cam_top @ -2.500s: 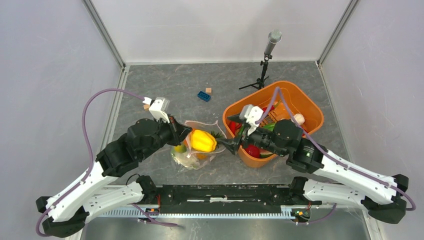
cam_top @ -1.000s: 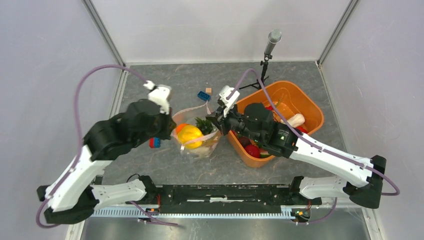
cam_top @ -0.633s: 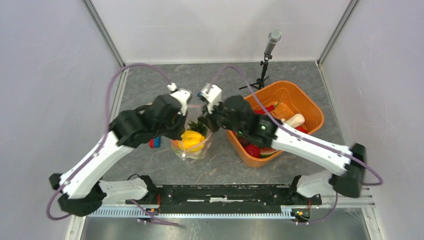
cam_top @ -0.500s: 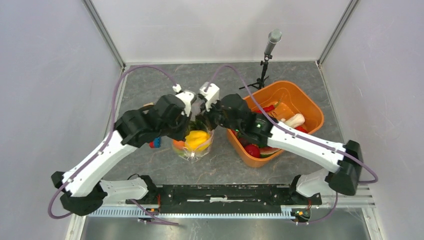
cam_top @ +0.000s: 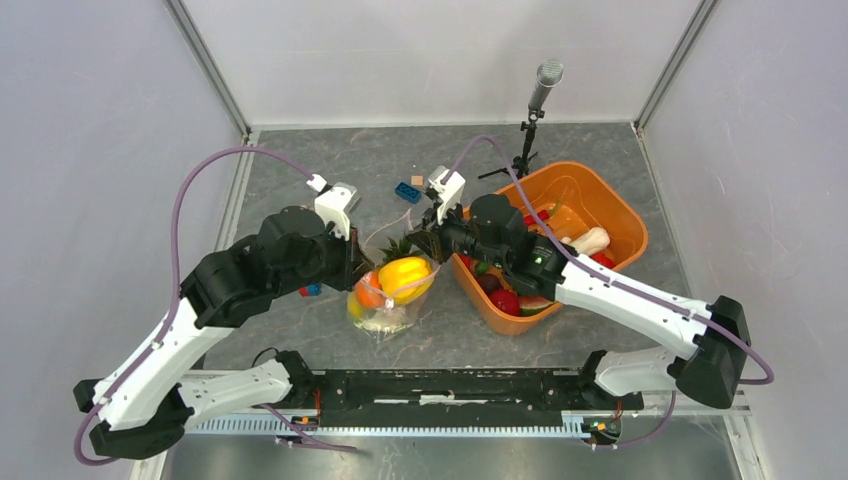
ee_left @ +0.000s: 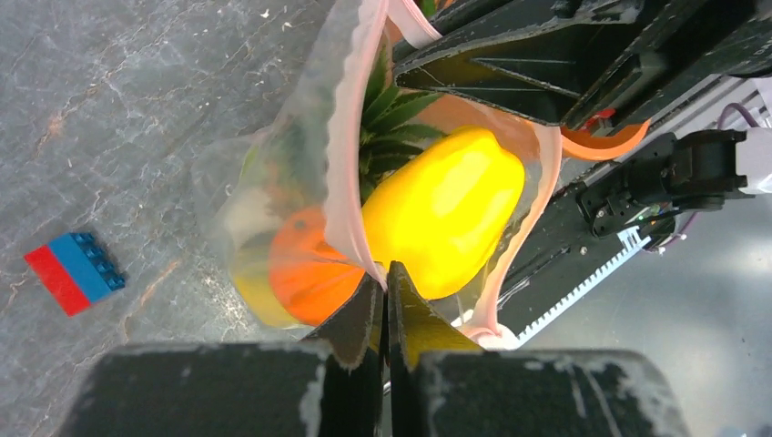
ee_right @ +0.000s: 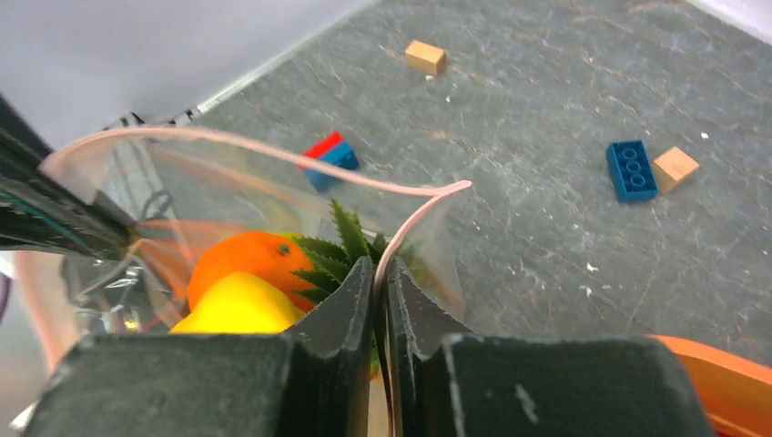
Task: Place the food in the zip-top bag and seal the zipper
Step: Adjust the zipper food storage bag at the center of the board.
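The zip-top bag (cam_top: 388,312) stands open between both grippers, with food inside: a yellow pepper (cam_top: 405,277), an orange (cam_top: 367,291) and pineapple leaves (cam_top: 399,246). My left gripper (ee_left: 384,275) is shut on the pink zipper (ee_left: 341,182) at the bag's left rim, the pepper (ee_left: 446,209) just beyond its tips. On the opposite rim my right gripper (ee_right: 378,270) is closed narrowly on the zipper (ee_right: 410,228), which runs between its fingers. Seen from above, the left gripper (cam_top: 357,273) and the right gripper (cam_top: 431,244) flank the bag's mouth.
An orange basket (cam_top: 600,188) holding more toy food stands to the right, close to the bag. A blue brick (cam_top: 407,192) and tan block (cam_top: 417,181) lie behind, and a red-blue brick (ee_left: 73,271) lies left of the bag. A microphone stand (cam_top: 533,115) is at the back.
Both grippers, close together over the bag half a second ago, have drawn apart, spreading the bag's mouth. The right jaws look slightly looser on the strip.
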You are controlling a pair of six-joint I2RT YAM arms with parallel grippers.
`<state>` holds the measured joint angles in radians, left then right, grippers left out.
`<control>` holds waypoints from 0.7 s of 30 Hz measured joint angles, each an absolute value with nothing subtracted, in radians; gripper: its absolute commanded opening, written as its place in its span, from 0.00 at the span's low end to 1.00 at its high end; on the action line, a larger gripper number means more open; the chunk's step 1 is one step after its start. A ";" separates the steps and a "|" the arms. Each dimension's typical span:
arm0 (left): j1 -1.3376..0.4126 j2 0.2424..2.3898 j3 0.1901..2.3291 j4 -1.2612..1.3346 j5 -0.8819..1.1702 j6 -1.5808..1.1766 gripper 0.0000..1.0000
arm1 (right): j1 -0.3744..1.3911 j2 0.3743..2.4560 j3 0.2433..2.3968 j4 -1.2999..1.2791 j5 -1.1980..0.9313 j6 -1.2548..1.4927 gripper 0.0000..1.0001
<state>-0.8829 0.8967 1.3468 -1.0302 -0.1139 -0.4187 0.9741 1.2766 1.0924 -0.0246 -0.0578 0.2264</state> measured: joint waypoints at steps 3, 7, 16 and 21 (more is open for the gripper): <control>-0.883 0.898 1.341 -1.039 -0.128 -0.430 0.02 | 0.973 1.302 1.108 -0.068 -0.043 0.215 0.21; -0.883 0.837 1.285 -0.995 -0.157 -0.459 0.02 | 0.965 1.304 1.108 -0.092 -0.041 0.211 0.64; -0.883 0.786 1.248 -0.931 -0.172 -0.479 0.02 | 0.957 1.084 1.103 -0.164 0.119 0.170 0.81; -0.883 0.792 1.203 -0.894 -0.147 -0.479 0.02 | 0.870 0.923 1.052 -0.269 0.356 0.192 0.82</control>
<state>-0.8829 0.7918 1.2034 -0.8936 -0.1467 -0.4786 0.8703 0.9234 1.0523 -0.2687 0.3565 0.1917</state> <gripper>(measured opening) 0.040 0.813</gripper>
